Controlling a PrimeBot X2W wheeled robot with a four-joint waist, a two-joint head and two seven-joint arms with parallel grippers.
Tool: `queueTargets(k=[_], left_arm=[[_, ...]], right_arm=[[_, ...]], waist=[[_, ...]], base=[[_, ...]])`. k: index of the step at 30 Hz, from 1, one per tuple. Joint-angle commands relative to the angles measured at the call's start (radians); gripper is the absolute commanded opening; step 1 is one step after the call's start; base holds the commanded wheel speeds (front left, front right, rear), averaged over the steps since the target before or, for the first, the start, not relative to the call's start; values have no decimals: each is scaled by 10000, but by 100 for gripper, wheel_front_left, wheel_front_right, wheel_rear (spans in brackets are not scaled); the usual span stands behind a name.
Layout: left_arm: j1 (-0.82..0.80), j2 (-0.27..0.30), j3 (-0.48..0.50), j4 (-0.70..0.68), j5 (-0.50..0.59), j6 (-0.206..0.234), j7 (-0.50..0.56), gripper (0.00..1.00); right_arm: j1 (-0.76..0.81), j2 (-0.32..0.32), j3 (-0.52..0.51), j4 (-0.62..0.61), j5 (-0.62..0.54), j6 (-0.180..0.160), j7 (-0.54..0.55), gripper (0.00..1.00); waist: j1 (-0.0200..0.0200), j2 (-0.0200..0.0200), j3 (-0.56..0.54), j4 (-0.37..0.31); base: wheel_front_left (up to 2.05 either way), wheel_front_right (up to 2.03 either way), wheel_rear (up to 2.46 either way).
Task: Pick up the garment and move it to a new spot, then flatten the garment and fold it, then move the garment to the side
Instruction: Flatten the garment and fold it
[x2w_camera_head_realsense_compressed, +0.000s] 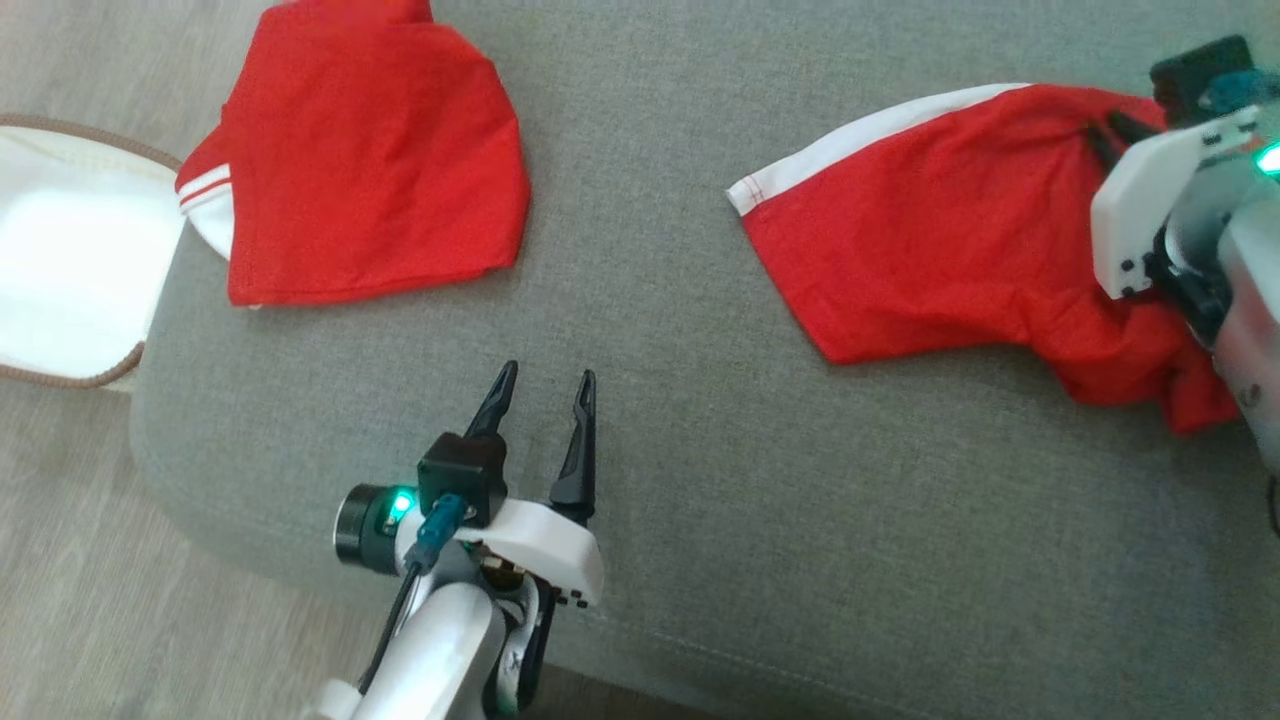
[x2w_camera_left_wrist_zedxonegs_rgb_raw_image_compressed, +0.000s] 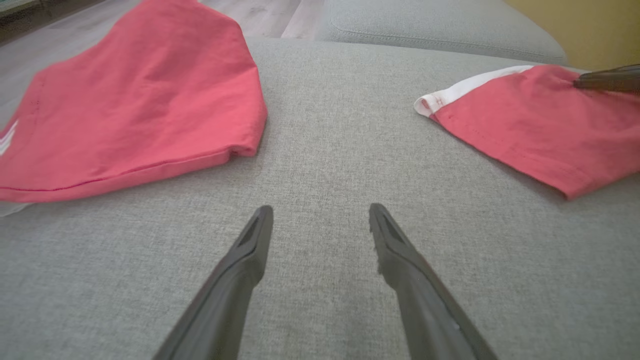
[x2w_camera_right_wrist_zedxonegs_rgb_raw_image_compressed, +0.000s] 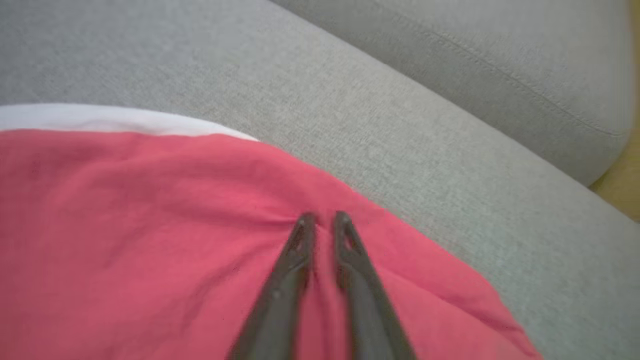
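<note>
Grey cushion (x2w_camera_head_realsense_compressed: 680, 420) carries everything. The garment (x2w_camera_head_realsense_compressed: 940, 240) lies crumpled at the cushion's right end. The right gripper (x2w_camera_right_wrist_zedxonegs_rgb_raw_image_compressed: 324, 220) is nipped together on a puckered fold there, apparently for lifting. A folded red garment (x2w_camera_head_realsense_compressed: 370, 160) sits at its left end. The left gripper (x2w_camera_head_realsense_compressed: 548, 372) hovers spread near its front edge. The right wrist (x2w_camera_head_realsense_compressed: 1150, 210) hides the garment's far edge.

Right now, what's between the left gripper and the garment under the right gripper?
Just bare grey cushion between left gripper and garment, clear in the left wrist view.
</note>
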Motion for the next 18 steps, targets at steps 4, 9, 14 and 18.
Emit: queueTargets(k=[4, 9, 14, 18], left_arm=[[-44, 41, 424, -119, 134, -49, -53, 100], [125, 41, 653, -18, 275, -157, -53, 100], [339, 41, 903, 59, 395, -253, -53, 100], [488, 41, 1042, 41, 480, -308, -53, 100]], right_arm=[[-401, -216, -349, 296, -246, 65, -2190, 0], [-1118, 158, -1268, 524, -756, 65, -3618, 0], [-737, 491, -2085, -329, -1038, 65, -3653, 0], [-77, 603, -2737, -1020, -1088, 65, -3655, 0]], waist=[[-1, 0, -447, -193], [-1, 0, -1095, -572], [-1, 0, -1637, -1003], [-1, 0, -1904, -1273]], base=[[0, 0, 0], [0, 0, 0], [0, 0, 0], [0, 0, 0]])
